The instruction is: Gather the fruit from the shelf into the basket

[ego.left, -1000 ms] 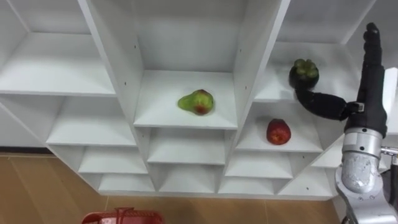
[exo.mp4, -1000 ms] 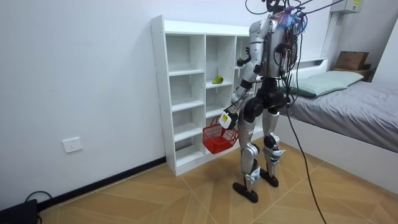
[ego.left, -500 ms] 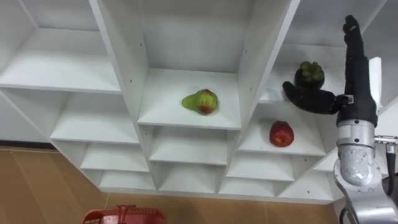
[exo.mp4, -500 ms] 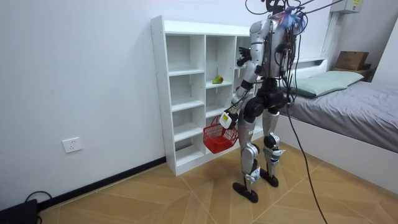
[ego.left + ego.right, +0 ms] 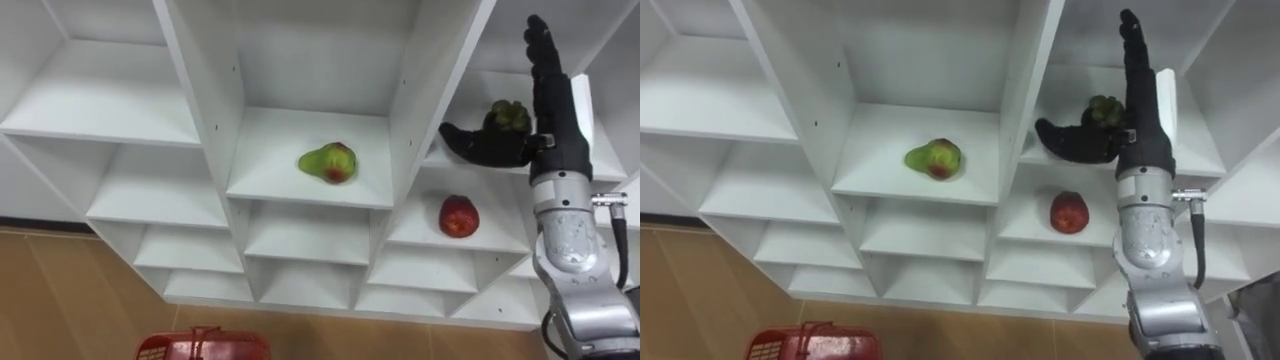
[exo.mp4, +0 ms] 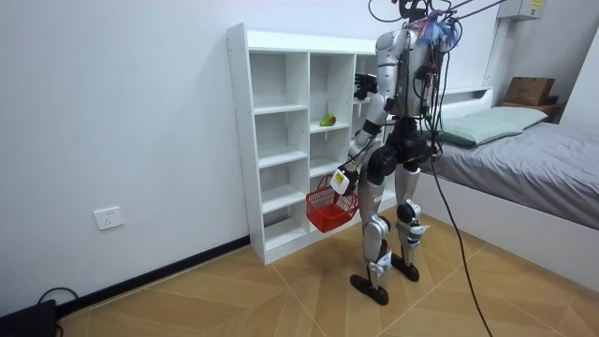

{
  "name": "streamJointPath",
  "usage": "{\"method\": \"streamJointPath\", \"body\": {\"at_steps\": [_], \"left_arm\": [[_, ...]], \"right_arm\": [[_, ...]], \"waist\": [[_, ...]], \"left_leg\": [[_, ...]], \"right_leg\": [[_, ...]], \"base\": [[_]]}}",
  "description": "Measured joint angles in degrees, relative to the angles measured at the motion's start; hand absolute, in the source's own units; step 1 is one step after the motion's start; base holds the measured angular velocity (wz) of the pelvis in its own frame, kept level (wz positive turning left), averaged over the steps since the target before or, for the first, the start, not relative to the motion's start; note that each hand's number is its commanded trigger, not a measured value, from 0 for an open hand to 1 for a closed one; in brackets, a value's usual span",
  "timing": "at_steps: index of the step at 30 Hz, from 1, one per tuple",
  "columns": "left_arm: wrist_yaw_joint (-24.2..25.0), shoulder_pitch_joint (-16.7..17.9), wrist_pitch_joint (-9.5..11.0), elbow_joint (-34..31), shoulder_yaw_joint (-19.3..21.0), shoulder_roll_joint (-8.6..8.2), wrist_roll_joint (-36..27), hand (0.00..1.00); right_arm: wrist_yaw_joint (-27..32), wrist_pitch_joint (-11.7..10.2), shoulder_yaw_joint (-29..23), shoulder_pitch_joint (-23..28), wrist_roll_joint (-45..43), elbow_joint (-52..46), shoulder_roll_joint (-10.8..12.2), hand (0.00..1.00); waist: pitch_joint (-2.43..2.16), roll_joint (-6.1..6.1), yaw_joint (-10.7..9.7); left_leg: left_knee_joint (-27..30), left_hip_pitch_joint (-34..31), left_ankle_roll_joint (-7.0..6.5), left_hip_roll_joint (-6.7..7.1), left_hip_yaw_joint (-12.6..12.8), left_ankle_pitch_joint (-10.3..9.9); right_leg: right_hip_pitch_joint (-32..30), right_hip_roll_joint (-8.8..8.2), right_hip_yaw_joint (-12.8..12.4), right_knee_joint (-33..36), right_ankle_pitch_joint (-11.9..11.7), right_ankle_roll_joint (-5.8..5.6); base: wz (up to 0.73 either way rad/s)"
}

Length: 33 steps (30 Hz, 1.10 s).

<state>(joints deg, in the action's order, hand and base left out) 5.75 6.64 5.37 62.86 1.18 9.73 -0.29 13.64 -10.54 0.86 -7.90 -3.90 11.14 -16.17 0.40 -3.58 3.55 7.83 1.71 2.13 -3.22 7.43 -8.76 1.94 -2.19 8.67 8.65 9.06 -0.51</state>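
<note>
A green-red pear [image 5: 328,162] lies in the middle compartment of the white closet [image 5: 205,120]. One column to the right, a red apple [image 5: 458,216] rests on the lower shelf. Above it sits a dark round fruit with a green top [image 5: 508,117]. My right hand [image 5: 548,105] is raised just in front of that dark fruit. It is open, with fingers straight up and the thumb stretched out left under the fruit. In the room view my left hand [image 6: 341,179] hangs low, holding a red basket [image 6: 326,208] by its handle.
I stand facing the closet [image 6: 281,140] on the wooden floor, with a bed [image 6: 524,159] behind me at the room view's right. The closet's upright dividers [image 5: 430,110] flank the fruit compartments. The basket's rim [image 5: 200,346] shows low in the left eye view.
My right hand has shifted left, closing in on the dark fruit, so its thumb now lies under it. The fruits and the basket have not moved.
</note>
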Motion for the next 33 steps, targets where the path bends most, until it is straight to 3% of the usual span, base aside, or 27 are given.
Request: {"method": "streamJointPath", "body": {"at_steps": [7,12,33], "left_arm": [[0.0,0.1,-0.1,0.0,0.9,0.01,0.7,1.0],[0.0,0.3,-0.4,-0.4,0.9,0.03,1.1,1.0],[-0.1,0.5,-1.4,-1.0,0.9,-0.01,0.7,1.0]], "right_arm": [[-1.2,0.7,-0.5,-0.1,-0.1,0.4,-0.5,0.0],[-1.3,1.9,-0.8,-2.5,1.5,4.3,-2.4,0.0],[-2.1,2.6,-2.8,-3.4,6.9,10.6,-3.7,0.0]], "waist": [[-0.04,-0.06,-0.1],[-0.05,-0.06,-0.1],[-0.06,0.12,-0.2]], "left_leg": [[0.1,0.0,-0.01,0.0,-0.1,0.0],[0.4,0.0,-0.01,-0.01,-0.1,0.0],[0.6,0.0,-0.01,0.01,-0.1,0.0]], "right_leg": [[0.0,-0.04,0.1,0.1,0.0,0.02],[0.1,-0.07,0.2,0.2,-0.1,0.09],[0.2,-0.12,0.3,0.2,-0.1,0.11]], "base": [[0.0],[0.0],[0.0]]}}
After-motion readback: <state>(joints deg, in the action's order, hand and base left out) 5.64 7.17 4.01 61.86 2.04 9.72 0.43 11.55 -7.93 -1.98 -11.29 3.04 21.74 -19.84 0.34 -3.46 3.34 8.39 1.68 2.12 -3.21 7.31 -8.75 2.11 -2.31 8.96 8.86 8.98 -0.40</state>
